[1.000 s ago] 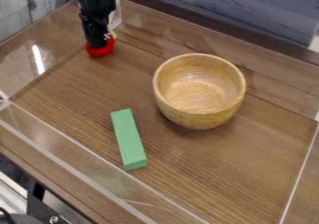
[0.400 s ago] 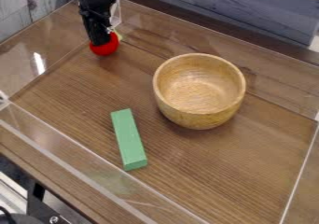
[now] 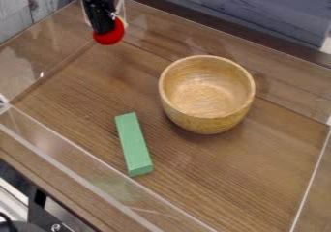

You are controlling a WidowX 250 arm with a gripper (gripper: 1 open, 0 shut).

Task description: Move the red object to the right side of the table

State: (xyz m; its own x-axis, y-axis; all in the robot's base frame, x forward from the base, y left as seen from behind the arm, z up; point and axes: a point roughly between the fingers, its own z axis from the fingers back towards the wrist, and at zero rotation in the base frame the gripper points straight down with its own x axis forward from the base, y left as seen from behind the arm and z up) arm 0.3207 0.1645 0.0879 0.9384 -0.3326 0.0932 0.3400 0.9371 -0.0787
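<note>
The red object is a small bright-red ball, hanging above the far left part of the table. My gripper points straight down and is shut on the red object's top, with the black fingers covering its upper left side. The ball is clear of the wood, lifted a little way over it.
A round wooden bowl stands right of centre. A flat green rectangular block lies toward the front, left of the bowl. Low clear acrylic walls edge the tabletop on all sides.
The gripper has risen with the red object in it, lifting the ball off the table and carrying it slightly to the right.
</note>
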